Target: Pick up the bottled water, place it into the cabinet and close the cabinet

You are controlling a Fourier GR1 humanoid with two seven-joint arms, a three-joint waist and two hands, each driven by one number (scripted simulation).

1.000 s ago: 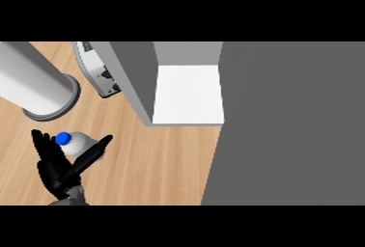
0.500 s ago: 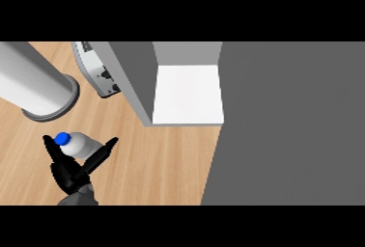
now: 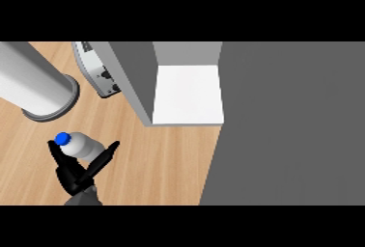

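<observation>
The hand has moved slightly right over the last second, the bottle staying where it was; fingers and thumb are open round the bottle. The bottle is not yet grasped; the hand is still getting into place. The bottle is low left over the counter, well apart from the cabinet, whose white shelf lies open. A grey cylinder stands up-left; nothing blocks the path.

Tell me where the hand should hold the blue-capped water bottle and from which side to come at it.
Best held round the white body of the blue-capped plastic water bottle, below the cap, coming from the lower edge of the view. The body is round and even, so fingers and thumb can close on opposite sides. The black left hand already brackets it that way. The bottle tilts, cap toward the upper left.
</observation>
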